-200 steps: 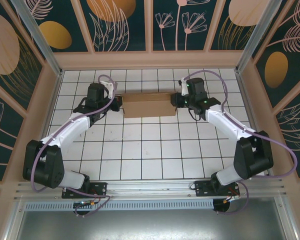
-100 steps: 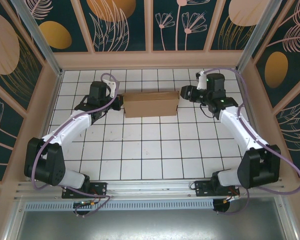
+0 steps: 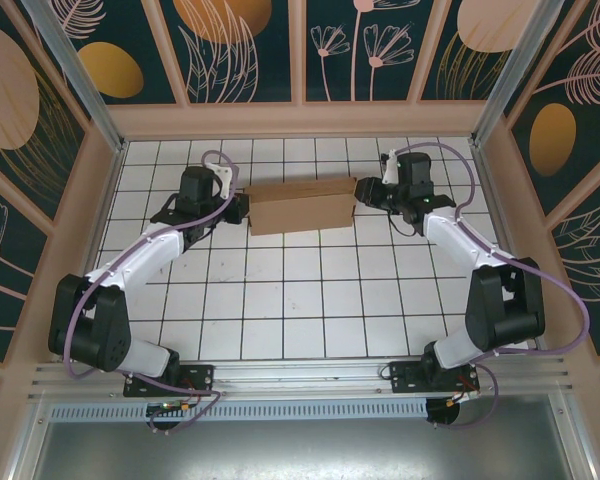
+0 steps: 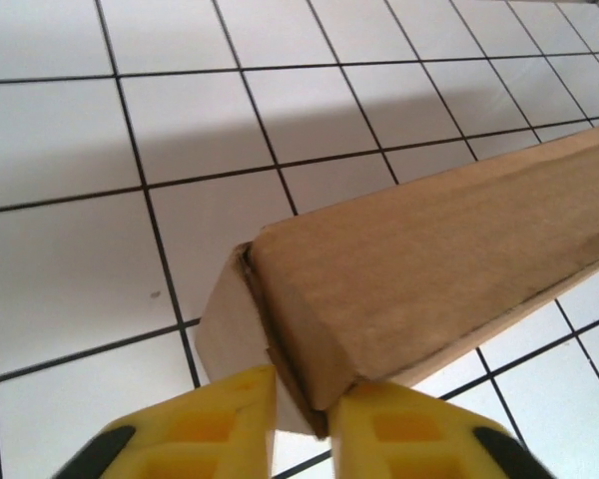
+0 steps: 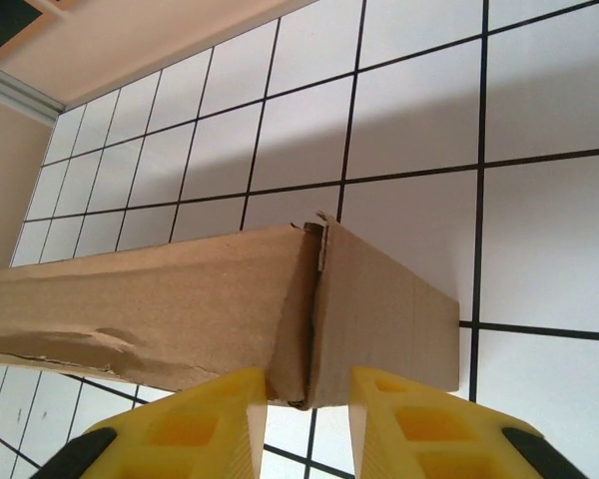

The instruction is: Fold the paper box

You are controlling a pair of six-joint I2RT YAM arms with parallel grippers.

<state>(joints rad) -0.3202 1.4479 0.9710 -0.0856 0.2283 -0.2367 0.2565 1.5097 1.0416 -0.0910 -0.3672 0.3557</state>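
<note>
Opening the left gripper around the left end of the paper box [image 3: 300, 207], at the far middle of the bench [image 3: 280, 300]. Straddling the right end seam with the right gripper [image 5: 307, 377]; clenched or released not determinable. Probably finishing end closure, next calling for squeezing that seam flush.

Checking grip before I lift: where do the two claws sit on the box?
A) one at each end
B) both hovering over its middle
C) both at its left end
A: the left claw sits, opening, at the left end of the paper box, the right claw at its right end.
</note>
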